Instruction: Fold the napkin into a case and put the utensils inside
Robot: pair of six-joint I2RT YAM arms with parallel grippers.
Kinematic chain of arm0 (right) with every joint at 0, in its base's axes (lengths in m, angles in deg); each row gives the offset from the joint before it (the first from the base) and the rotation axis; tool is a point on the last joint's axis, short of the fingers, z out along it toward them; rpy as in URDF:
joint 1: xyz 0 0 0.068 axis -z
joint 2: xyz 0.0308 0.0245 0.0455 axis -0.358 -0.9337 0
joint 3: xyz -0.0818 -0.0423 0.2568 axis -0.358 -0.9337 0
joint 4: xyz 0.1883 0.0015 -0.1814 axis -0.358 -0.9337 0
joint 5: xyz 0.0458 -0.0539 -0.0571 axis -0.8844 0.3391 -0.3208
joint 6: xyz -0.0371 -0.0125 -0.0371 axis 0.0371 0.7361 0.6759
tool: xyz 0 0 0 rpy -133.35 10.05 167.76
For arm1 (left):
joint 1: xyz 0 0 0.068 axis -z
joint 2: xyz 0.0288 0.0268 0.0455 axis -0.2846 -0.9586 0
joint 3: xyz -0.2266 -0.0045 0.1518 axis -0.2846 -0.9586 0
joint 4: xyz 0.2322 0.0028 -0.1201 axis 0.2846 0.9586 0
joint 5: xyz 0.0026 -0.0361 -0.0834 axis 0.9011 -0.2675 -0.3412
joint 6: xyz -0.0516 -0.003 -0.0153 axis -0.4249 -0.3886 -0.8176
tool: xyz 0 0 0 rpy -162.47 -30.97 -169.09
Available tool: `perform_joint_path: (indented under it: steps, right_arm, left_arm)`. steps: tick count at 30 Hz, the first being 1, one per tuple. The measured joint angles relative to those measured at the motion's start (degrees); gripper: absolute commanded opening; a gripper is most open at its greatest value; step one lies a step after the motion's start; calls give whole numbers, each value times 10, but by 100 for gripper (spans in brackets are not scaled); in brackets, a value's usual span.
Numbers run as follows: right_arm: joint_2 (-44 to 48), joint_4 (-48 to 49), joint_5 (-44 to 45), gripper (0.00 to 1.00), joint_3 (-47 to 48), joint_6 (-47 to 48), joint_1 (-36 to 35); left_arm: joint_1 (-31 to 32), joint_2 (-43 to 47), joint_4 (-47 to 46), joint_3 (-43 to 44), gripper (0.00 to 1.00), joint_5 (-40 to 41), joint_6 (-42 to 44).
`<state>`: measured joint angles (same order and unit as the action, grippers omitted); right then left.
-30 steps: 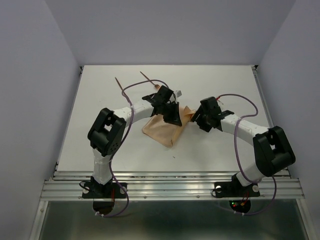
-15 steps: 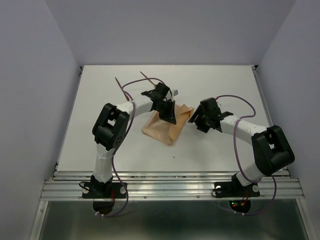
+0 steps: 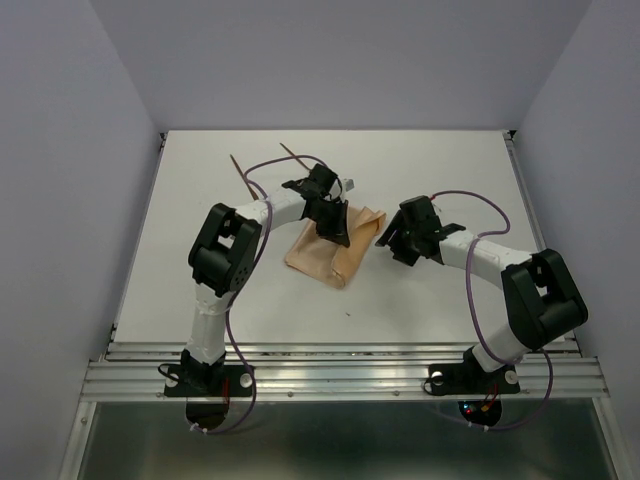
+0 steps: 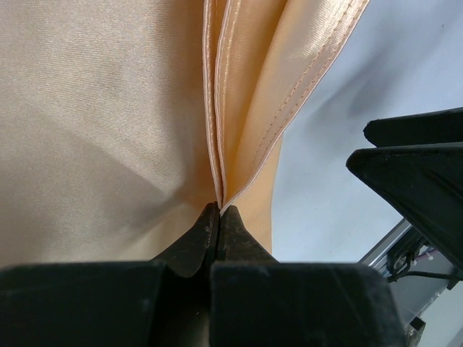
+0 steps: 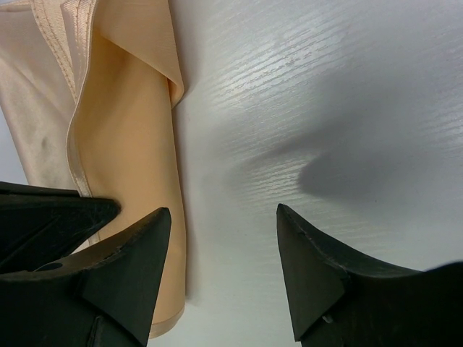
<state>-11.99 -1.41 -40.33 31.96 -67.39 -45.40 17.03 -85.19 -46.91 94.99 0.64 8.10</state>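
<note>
Top external view, nearest things first: both arms rise from the near edge of the table point(image 3: 430, 160) and bend in toward each other over its middle. Between them lies the napkin point(image 3: 318, 262), a tan sheet partly folded over on itself, slanting from near-left to far-right.

The left gripper point(image 3: 338, 232) comes down onto the napkin's middle. Seen from the left wrist, its fingertips are pressed tight together, pinching several hemmed layers of the cloth right where the folded edges meet.

The right gripper point(image 3: 384, 238) sits just beside the napkin's right edge. From the right wrist its jaws are spread apart with nothing between them but bare tabletop; one finger hangs over the napkin's border, and I cannot tell whether it touches.

Farther back, well apart from the napkin, the utensils point(image 3: 238, 166) lie on the far-left part of the table as two thin reddish sticks.
</note>
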Motion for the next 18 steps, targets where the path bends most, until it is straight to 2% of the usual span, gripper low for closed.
perform_joint_path:
  steps: [13, 15, 18]
  right_arm:
    - [-12, -7, 3, 66, 37, 5, 0]
    - [-14, -8, 3, 64, 44, 7, 0]
    - [-25, -10, 3, 56, 59, 12, 0]
  left_arm:
    - [-19, -2, -22, -13, 0, 0, -2]
    - [-21, -5, -27, -13, 0, -3, -3]
    - [-22, -8, -35, -20, 0, -6, -6]
